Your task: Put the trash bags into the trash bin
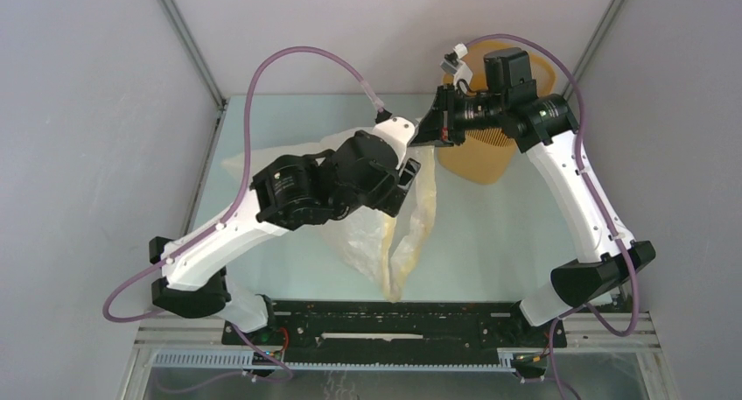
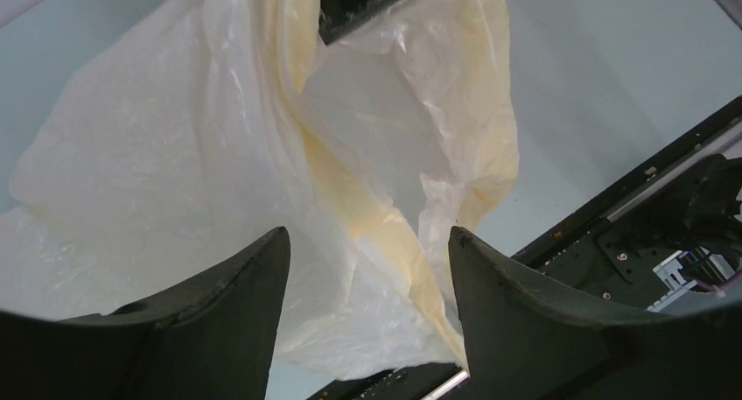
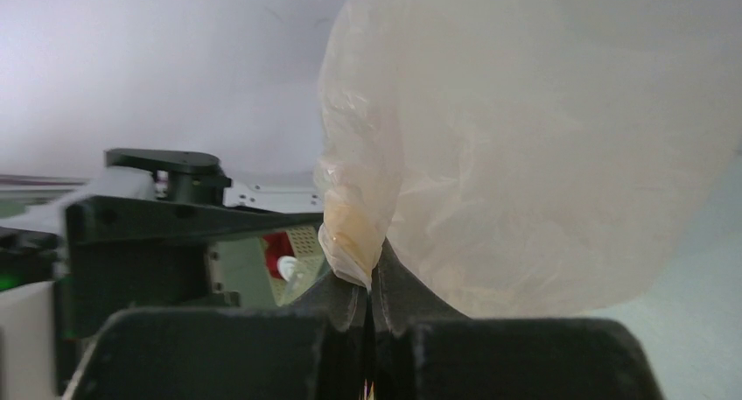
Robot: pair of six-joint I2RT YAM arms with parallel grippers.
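The trash bag [image 1: 411, 234] is thin, whitish and crinkly with a pale yellow band. It hangs from its upper rim and trails down over the table toward the near edge. My right gripper [image 1: 430, 127] is shut on the bag's yellow rim [image 3: 354, 234], holding it up just left of the trash bin [image 1: 479, 155]. The bin is yellow-orange with fine slits and stands at the back right, mostly behind the right arm. My left gripper [image 1: 408, 174] is open just above the bag [image 2: 262, 155], its fingers [image 2: 254, 286] apart with bag folds seen between them.
A black rail [image 1: 394, 317] with the arm bases runs along the near table edge. Grey walls and metal posts [image 1: 188, 41] close the left, right and back sides. Pink cables [image 1: 297, 59] arch over both arms.
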